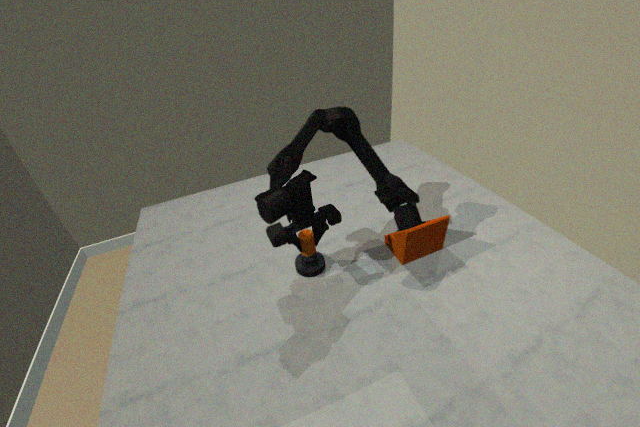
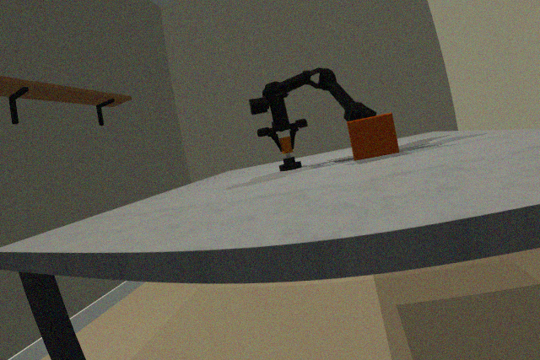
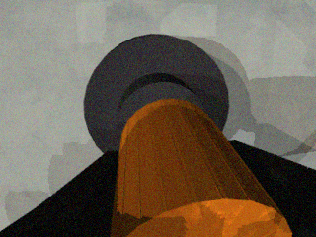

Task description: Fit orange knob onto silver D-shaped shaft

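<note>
Orange knob (image 1: 307, 243) (image 2: 285, 144) (image 3: 173, 158), clamped in gripper (image 1: 308, 240) (image 2: 286, 147) (image 3: 173, 157), already above round pedestal (image 1: 310, 264) (image 2: 290, 164) (image 3: 155, 54). Still left, as far as visible: lining up flat sides, pushing fully down, letting go.

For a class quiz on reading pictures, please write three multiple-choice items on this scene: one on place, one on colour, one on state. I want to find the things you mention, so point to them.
1. Where is the orange knob (image 1: 306, 243) (image 2: 285, 144) (image 3: 173, 158)?
A) On the wall shelf
B) Above the round pedestal
C) Under the table

2. What colour is the pedestal (image 1: 310, 265) (image 2: 289, 165) (image 3: 106, 99)?
A) Dark grey to black
B) Yellow
C) Red

3. What is the gripper's (image 1: 307, 244) (image 2: 286, 145) state?
A) Open, holding nothing
B) Shut on the orange block
C) Shut on the knob

Key:
1 B: the exterior view shows it over the pedestal.
2 A: all three views show a dark disc.
3 C: its fingers flank the knob in the exterior view.
</note>
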Controlling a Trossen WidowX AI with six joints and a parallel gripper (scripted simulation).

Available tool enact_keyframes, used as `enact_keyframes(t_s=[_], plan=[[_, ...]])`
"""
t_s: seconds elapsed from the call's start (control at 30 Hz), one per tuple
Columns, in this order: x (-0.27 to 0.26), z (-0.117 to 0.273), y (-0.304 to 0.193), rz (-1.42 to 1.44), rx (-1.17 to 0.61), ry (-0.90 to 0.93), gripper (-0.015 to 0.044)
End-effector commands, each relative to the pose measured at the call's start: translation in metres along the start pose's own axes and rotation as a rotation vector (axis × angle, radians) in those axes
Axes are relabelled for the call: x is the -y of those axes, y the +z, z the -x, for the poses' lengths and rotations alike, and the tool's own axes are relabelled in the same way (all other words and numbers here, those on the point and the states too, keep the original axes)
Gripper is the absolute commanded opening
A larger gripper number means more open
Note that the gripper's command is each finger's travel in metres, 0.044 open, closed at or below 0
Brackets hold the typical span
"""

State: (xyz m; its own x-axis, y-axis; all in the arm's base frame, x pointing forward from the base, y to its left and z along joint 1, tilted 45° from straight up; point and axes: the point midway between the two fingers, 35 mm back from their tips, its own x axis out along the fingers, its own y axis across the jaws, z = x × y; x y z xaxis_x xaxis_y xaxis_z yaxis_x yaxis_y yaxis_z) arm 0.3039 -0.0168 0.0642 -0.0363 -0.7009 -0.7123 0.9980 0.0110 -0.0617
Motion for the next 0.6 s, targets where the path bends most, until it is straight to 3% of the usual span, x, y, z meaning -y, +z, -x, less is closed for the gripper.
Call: enact_keyframes(t_s=[0.0,0.57], plan=[[-0.0008,0.0006,0.0011,0.001,0.005,0.006,0.0],[-0.0006,-0.0035,0.0013,0.0,0.005,0.006,0.0]])
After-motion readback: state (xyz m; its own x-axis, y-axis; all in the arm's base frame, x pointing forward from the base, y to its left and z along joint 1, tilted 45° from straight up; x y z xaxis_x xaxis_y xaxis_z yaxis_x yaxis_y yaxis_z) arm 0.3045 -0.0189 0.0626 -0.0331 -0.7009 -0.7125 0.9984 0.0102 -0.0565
